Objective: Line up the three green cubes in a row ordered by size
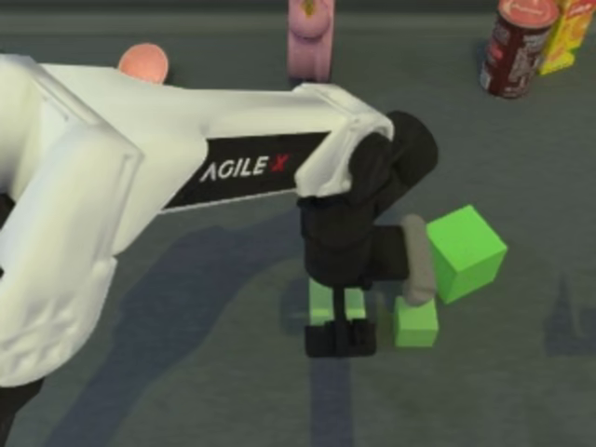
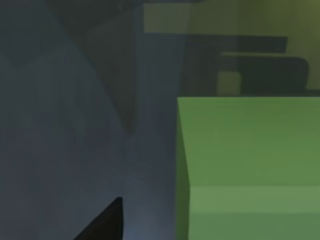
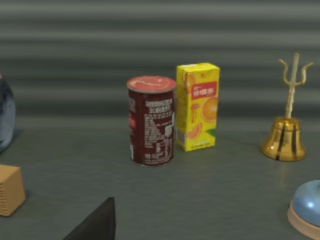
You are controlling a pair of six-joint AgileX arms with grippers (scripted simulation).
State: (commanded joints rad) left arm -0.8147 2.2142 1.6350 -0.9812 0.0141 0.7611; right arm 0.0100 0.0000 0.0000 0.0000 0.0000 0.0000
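Observation:
A large bright green cube [image 1: 466, 251] sits right of centre in the top view. A smaller green cube [image 1: 416, 322] lies just in front of it, to its left. A paler green cube [image 1: 322, 300] lies further left, partly hidden under my left gripper [image 1: 341, 340], which stands open over it. In the left wrist view this cube [image 2: 250, 165] fills one side, and a gap separates it from the one dark fingertip [image 2: 107, 222] that shows. My right gripper is out of the top view; its wrist view shows one fingertip [image 3: 100, 222] off to the side, open, holding nothing.
Along the back of the table stand a pink figure [image 1: 310, 37], an orange disc [image 1: 142, 62], a red can [image 1: 517, 47] and a yellow juice carton [image 1: 568, 33]. The right wrist view also shows a gold bell [image 3: 285, 135], a tan block [image 3: 9, 190] and a blue dome [image 3: 307, 205].

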